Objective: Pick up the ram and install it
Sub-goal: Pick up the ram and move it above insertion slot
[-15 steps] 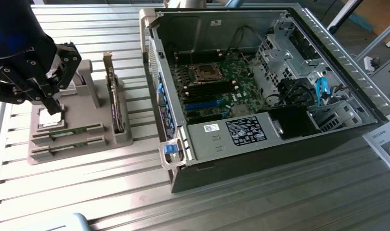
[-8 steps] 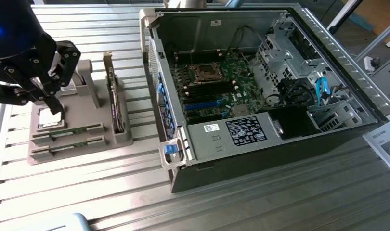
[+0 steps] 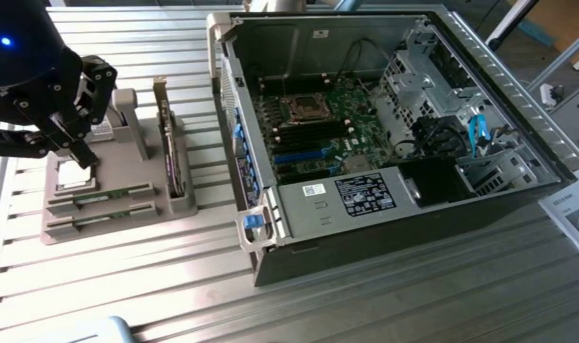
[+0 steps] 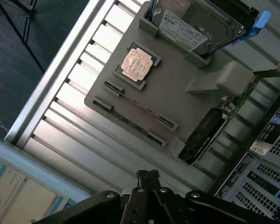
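Observation:
Two green ram sticks [image 3: 106, 196] lie on edge in slots of a grey holder block [image 3: 127, 168] at the exterior view's left; in the wrist view one stick [image 4: 141, 110] runs along the holder [image 4: 177, 88]. My black gripper [image 3: 83, 156] hovers above the holder's far end, over the square copper-coloured processor chip [image 3: 75, 176], well above the ram. Its fingertips [image 4: 147, 176] are pressed together and hold nothing. The open computer case [image 3: 385, 229] lies at the exterior view's right, with its motherboard [image 3: 318, 128] and black memory slots exposed.
A dark card with a metal bracket [image 3: 172, 153] stands upright in the holder between the ram and the case. A hard drive [image 4: 200, 21] sits at the holder's end. The ribbed metal table [image 3: 127, 286] runs out beyond the holder. A paper sheet [image 3: 577, 214] lies right of the case.

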Controlling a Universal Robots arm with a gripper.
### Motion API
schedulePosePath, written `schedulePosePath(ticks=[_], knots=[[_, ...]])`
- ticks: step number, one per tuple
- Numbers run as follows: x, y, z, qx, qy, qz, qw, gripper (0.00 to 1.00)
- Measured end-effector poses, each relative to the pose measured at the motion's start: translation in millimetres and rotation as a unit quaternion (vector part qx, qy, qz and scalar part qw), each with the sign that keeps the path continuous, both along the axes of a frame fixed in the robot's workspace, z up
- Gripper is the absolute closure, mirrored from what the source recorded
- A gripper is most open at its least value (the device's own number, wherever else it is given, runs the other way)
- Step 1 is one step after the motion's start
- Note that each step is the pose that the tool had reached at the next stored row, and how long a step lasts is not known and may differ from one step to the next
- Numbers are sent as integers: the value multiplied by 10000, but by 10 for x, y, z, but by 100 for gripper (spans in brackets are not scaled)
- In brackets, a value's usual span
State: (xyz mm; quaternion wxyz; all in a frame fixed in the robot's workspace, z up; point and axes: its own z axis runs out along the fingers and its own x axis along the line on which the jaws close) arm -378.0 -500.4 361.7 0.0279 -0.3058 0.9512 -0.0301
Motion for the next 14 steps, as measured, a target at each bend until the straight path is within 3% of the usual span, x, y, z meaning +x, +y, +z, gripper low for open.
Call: schedulePosePath(ticks=[2,4,6,7,9,10,14], knots=[[0,0,-2,0,0,292,9996,90],[0,0,-3,0,0,643,9979,90],[0,0,-4,0,0,974,9952,90],[0,0,-5,1,-1,1213,9926,90],[0,0,-5,0,0,1392,9903,90],[0,0,-5,0,0,1541,9880,90],[0,0,-6,0,0,1896,9819,90]])
